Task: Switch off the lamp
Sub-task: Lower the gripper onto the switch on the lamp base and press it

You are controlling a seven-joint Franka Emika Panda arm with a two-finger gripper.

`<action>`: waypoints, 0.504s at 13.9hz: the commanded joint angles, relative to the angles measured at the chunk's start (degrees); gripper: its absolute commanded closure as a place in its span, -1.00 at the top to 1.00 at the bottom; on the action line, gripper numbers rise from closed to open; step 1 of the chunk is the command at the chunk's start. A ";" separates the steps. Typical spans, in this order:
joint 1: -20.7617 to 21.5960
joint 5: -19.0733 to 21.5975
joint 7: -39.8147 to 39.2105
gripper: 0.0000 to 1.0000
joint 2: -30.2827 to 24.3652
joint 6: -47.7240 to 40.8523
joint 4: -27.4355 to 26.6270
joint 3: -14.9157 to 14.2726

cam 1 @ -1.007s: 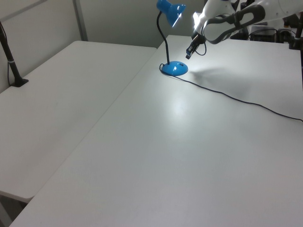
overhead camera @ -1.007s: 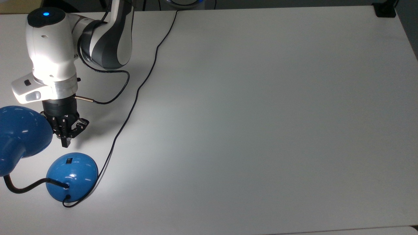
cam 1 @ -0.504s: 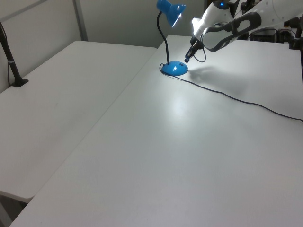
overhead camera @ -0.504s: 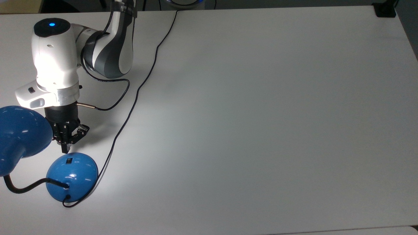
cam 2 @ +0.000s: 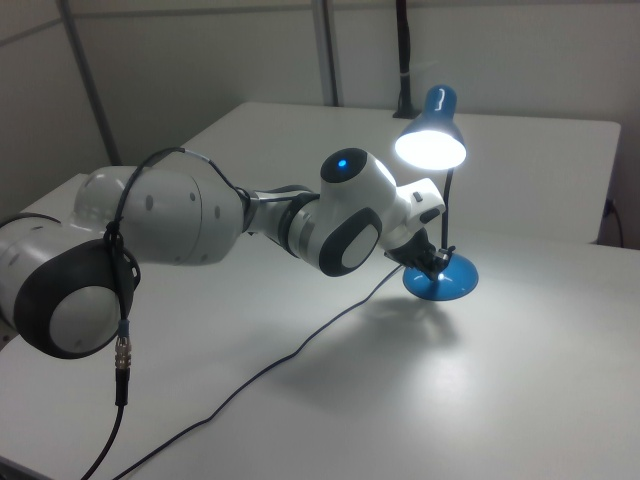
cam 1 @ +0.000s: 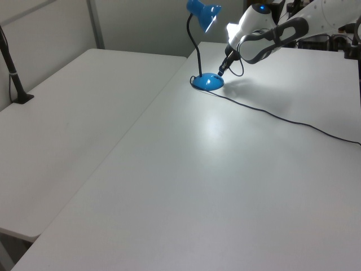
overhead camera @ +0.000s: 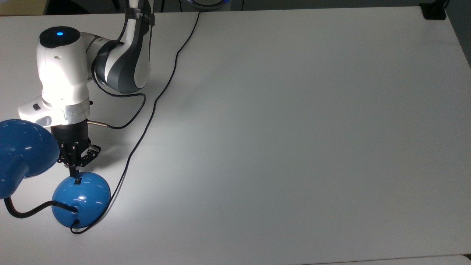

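We are seeing the lamp [overhead camera: 81,198] standing at the top view's lower left corner of the table [overhead camera: 294,147], bulb glowing in the right view. The tool [overhead camera: 74,172] is pointing down at the domed base, its fingers pinched together with nothing between them, its tip resting at the small black switch [overhead camera: 77,181].

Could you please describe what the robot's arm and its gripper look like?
The arm has glossy white rounded shells with dark grey joint sections, a round black cap bearing a blue light, and a silver wrist ring. A thin black cable loops beside it. The gripper is small and black.
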 commanded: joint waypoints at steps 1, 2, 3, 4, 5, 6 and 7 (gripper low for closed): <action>0.30 -0.70 -1.07 -1.00 2.36 1.02 2.92 -0.09; 0.39 -0.79 -1.34 -1.00 2.36 0.93 2.92 -0.09; 0.47 -0.79 -2.12 -1.00 2.45 0.93 2.84 -0.09; 0.56 -0.88 -2.48 -1.00 2.45 0.93 2.84 -0.09; 0.56 -0.96 -2.74 -1.00 2.54 0.84 2.75 -0.09; 0.56 -0.97 -3.27 -1.00 2.54 0.84 2.66 -0.09; 0.56 -0.97 -3.80 -1.00 2.54 0.84 2.49 -0.09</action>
